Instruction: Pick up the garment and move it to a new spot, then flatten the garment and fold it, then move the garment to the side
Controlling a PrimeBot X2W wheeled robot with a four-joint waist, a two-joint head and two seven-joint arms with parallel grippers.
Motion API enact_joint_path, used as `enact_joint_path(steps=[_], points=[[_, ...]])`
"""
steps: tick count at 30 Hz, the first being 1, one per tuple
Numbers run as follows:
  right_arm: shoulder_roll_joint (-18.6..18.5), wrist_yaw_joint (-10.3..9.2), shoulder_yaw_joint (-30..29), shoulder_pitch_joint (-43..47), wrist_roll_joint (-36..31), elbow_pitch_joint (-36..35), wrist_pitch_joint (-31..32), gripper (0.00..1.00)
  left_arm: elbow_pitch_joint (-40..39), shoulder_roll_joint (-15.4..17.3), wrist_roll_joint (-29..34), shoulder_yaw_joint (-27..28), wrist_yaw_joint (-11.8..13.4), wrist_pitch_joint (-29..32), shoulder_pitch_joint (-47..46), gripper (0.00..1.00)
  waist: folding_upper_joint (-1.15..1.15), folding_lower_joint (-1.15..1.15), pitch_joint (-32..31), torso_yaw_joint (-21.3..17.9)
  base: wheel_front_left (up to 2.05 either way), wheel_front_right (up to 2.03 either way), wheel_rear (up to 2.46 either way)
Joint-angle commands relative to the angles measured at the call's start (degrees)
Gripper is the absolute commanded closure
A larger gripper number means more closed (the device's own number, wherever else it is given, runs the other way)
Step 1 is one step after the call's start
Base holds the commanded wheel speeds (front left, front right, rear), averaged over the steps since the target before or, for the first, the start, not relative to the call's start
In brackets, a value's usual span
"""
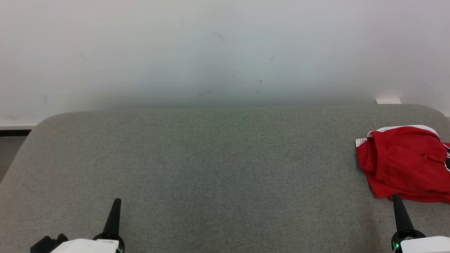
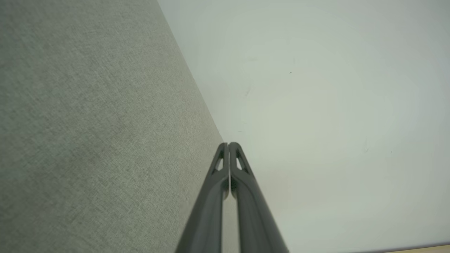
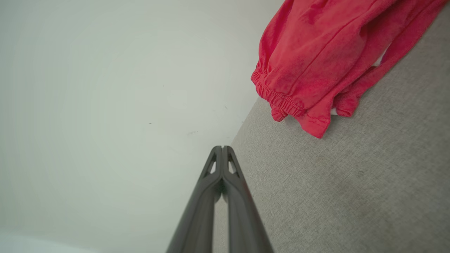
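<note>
A crumpled red garment (image 1: 404,163) with white trim lies at the far right of the grey fabric table (image 1: 211,158), running off the head view's right edge. The right wrist view shows its gathered hem, the garment (image 3: 316,52) bunched in a heap. My right gripper (image 1: 396,197) (image 3: 222,147) is shut and empty, its tip just short of the garment's near edge. Low at the left, my left gripper (image 1: 117,201) (image 2: 228,144) is also shut with nothing in it, above bare table.
A pale wall (image 1: 225,52) rises behind the table's far edge. The table has rounded corners, and its left edge drops to a dark floor strip (image 1: 14,133). A small white object (image 1: 388,101) sits behind the far right corner.
</note>
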Motion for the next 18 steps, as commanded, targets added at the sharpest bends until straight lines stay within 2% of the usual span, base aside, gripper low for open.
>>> enact_joint_path(steps=[1, 18], points=[[-0.27, -0.07, -0.43, -1.07, 1.50, -0.62, 0.53, 1.00, -0.66, 0.41, -1.80, 0.43, -0.41, 0.47, -1.04, 1.00, 0.00, 0.00, 0.04, 0.06, 0.00, 0.00, 0.00], [-0.27, -0.09, -1.75, -1.75, 8.78, -0.57, 2.64, 1.00, -1.08, 0.46, -10.21, 1.37, -0.59, 2.73, -1.51, 1.00, 0.00, 0.00, 0.44, 0.60, 0.00, 0.00, 0.00]])
